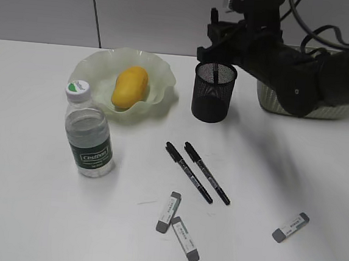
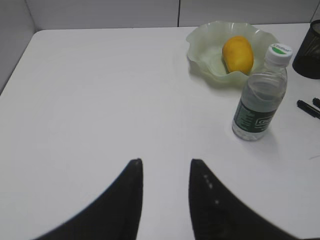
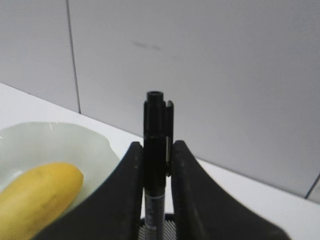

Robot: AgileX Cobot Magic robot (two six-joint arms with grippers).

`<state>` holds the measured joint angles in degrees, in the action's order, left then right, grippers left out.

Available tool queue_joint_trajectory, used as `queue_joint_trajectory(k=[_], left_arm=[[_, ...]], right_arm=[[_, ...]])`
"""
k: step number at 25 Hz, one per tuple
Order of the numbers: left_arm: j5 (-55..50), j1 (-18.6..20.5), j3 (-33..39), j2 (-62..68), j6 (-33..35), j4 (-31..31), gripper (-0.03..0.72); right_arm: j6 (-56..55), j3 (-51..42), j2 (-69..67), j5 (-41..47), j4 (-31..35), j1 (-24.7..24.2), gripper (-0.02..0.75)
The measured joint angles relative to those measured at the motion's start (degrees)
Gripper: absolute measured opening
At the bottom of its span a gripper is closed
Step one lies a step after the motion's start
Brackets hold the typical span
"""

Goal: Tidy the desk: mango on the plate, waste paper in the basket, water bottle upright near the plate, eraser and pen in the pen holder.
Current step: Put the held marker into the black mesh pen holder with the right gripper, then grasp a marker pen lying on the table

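Observation:
The yellow mango [image 1: 130, 87] lies on the pale-green wavy plate [image 1: 161, 74]. The water bottle [image 1: 87, 131] stands upright in front of the plate. My right gripper [image 1: 217, 60] is shut on a black pen [image 3: 156, 145], held upright with its lower end inside the black mesh pen holder [image 1: 213, 92]. Two more black pens [image 1: 188, 172] [image 1: 207, 173] and three grey erasers [image 1: 168, 212] [image 1: 186, 239] [image 1: 290, 227] lie on the white desk [image 1: 27, 203]. The basket [image 1: 268, 102] is mostly hidden behind the right arm. My left gripper [image 2: 165, 165] is open and empty over bare desk. No waste paper shows.
A grey wall panel runs behind the desk. The right arm stretches from the right edge across the back, over the basket. In the left wrist view the plate [image 2: 200, 47], mango [image 2: 237, 54] and bottle [image 2: 260, 100] sit at upper right.

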<state>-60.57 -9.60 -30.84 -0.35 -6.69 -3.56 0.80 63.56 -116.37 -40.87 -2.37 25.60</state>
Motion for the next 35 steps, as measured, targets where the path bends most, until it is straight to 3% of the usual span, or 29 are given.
queue_joint_trajectory(k=[3, 5, 9, 12, 15, 19, 24, 29, 35], left_arm=[[0.00, 0.00, 0.00, 0.00, 0.00, 0.00, 0.236], [0.00, 0.00, 0.00, 0.00, 0.00, 0.00, 0.236], [0.00, 0.00, 0.00, 0.00, 0.00, 0.00, 0.235], [0.00, 0.00, 0.00, 0.00, 0.00, 0.00, 0.235], [0.00, 0.00, 0.00, 0.00, 0.00, 0.00, 0.235], [0.00, 0.00, 0.00, 0.00, 0.00, 0.00, 0.235], [0.00, 0.00, 0.00, 0.00, 0.00, 0.00, 0.235], [0.00, 0.00, 0.00, 0.00, 0.00, 0.00, 0.236], [0.00, 0.00, 0.00, 0.00, 0.00, 0.00, 0.237]], right_arm=[[0.32, 0.00, -2.17, -0.59, 2.71, 0.00, 0.146], [0.32, 0.00, -2.48, -0.52, 3.29, 0.00, 0.212], [0.37, -0.29, -1.09, 0.67, 5.39, 0.00, 0.426], [0.37, -0.59, 5.09, 9.29, 6.11, 0.00, 0.476], [3.58, -0.59, 16.64, 26.48, 6.03, 0.00, 0.475], [6.39, -0.64, 31.94, 57.73, 4.31, 0.00, 0.419], [0.02, -6.14, 51.21, 88.29, 1.52, 0.00, 0.370], [-3.74, -16.84, 73.29, 102.61, -1.04, 0.00, 0.362], [-4.14, -29.64, 97.47, 103.11, -1.23, 0.00, 0.340]])
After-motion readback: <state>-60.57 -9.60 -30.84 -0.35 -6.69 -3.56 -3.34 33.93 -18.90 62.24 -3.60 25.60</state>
